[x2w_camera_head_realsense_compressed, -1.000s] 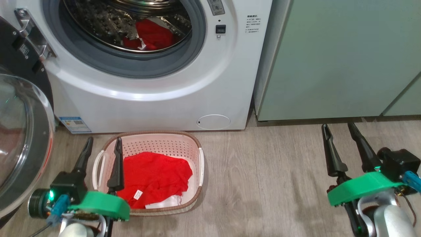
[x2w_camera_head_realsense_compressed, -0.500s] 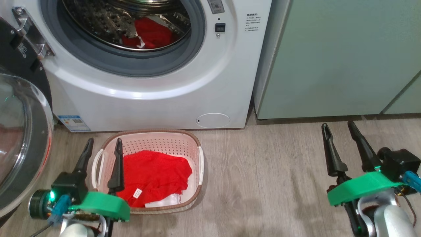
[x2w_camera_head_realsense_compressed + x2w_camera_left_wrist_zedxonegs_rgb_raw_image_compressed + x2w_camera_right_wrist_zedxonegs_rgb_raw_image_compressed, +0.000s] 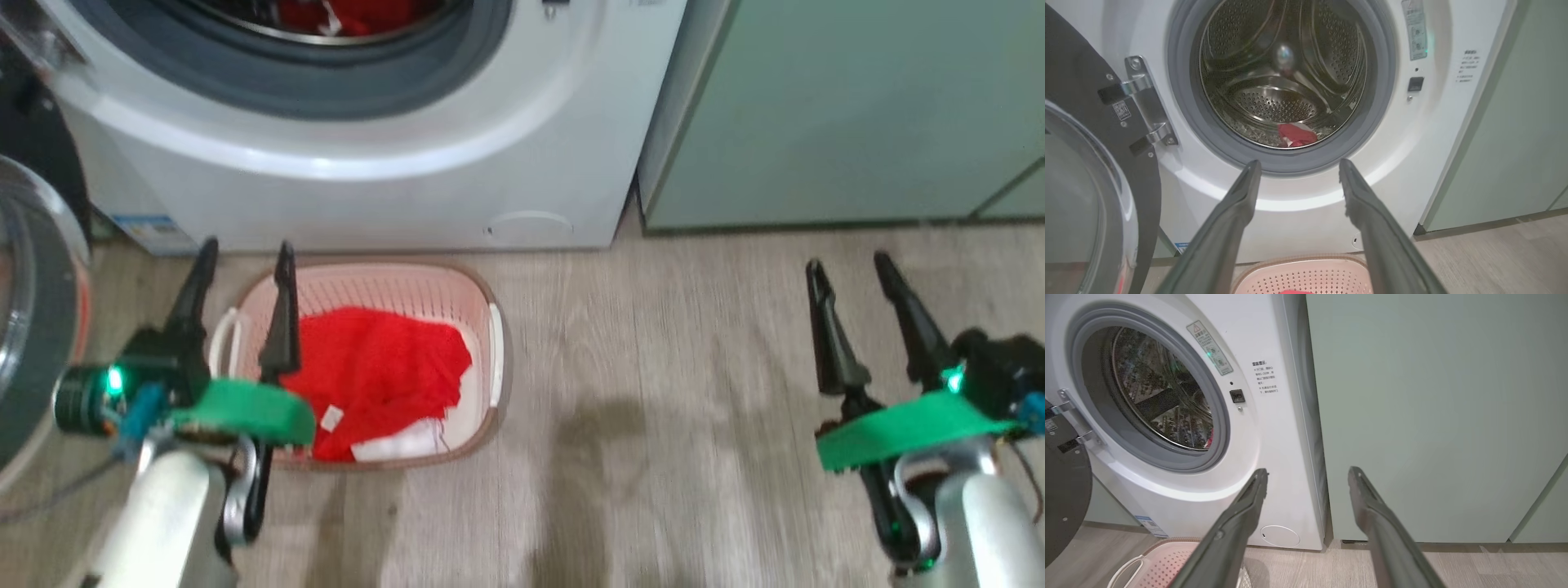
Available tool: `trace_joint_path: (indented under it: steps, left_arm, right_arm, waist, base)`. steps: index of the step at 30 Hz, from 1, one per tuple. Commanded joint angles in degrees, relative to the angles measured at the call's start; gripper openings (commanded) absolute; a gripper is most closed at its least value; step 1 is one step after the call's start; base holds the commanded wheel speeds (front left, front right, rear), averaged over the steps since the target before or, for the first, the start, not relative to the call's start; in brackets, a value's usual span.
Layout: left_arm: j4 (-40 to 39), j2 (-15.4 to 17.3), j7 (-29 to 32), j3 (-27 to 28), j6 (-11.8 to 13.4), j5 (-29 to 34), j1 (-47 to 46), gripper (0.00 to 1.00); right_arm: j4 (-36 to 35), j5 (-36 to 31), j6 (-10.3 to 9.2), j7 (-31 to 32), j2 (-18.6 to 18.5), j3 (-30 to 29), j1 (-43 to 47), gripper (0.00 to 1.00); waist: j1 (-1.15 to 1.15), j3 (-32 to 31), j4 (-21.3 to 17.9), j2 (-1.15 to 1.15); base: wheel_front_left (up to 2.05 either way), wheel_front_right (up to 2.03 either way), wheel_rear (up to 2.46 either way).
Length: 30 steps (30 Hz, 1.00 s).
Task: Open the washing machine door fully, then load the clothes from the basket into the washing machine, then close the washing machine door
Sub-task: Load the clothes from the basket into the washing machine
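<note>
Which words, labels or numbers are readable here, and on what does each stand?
Nothing can be read.
Warning sticker on the washing machine: too small.
Printed lines on its front: too small.
Blue label low on its front: blurred.
Small sticker on the washing machine door: too small.

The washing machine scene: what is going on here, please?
A two-armed robot is loading laundry. The washing machine door stands open at the left, and one red garment lies in the drum. A second red garment lies in the basket before the washing machine. The left gripper hovers open near the basket; the right gripper is open, holding nothing.
</note>
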Motion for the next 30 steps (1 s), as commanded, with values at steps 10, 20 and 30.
trace_joint_path:
  steps: [10,20,30]
  left_arm:
    - [20.52,-1.44,1.66,0.5,-5.62,-2.74,-15.78,1.0]
    - [45.88,-3.15,3.41,-0.52,-10.8,-4.72,-29.7,1.0]
    - [59.69,-1.01,4.18,-0.32,-14.31,-6.0,-40.66,1.0]
  right_arm:
    - [-4.52,-0.32,0.0,-1.37,-0.11,3.28,-8.13,1.0]
    - [-5.8,0.54,0.0,-4.12,-0.11,5.68,-13.09,1.0]
    - [-7.85,1.52,0.0,-6.12,-0.11,7.83,-15.4,1.0]
  waist:
    - [0.0,17.07,-4.27,0.0]
    - [0.0,30.28,-7.56,0.0]
    - [0.0,41.02,-9.83,0.0]
  base:
    - [0.0,0.0,0.0]
    - [0.0,0.0,0.0]
    - [0.0,0.0,0.0]
